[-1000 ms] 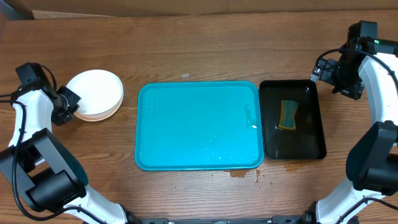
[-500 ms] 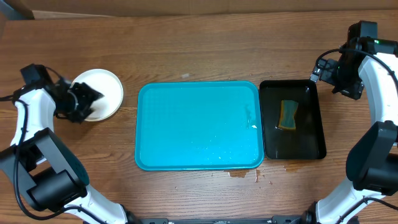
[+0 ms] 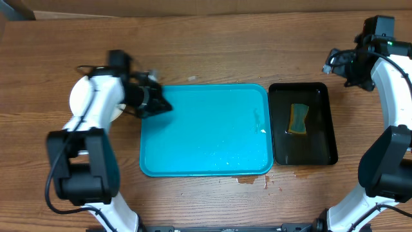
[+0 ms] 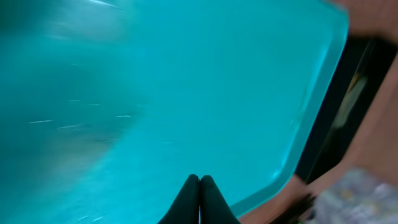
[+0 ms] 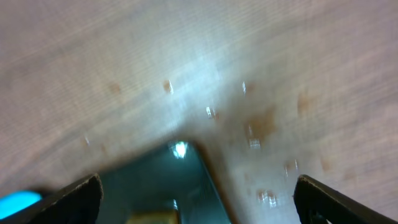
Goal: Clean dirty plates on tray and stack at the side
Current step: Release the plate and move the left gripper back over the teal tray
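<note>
The turquoise tray (image 3: 206, 138) lies in the middle of the table with no plate on it, only wet streaks. My left gripper (image 3: 161, 103) is shut and empty, low over the tray's far left corner. The left wrist view shows its closed fingertips (image 4: 200, 182) above the tray's bare surface (image 4: 186, 81). The plates stand left of the tray; my left arm now partly covers them. My right gripper (image 3: 336, 64) is open and empty above the far right table, its fingers (image 5: 199, 190) spread wide over the table.
A narrow black tray (image 3: 322, 145) lies right of the turquoise one and holds a yellow-green sponge (image 3: 299, 119); its corner shows in the right wrist view (image 5: 180, 180). A small spill (image 3: 248, 180) sits on the wood near the tray's front edge.
My left arm swung right from the stacked plates to the tray's far left corner and now partly covers the plates. My right gripper shifted slightly.
</note>
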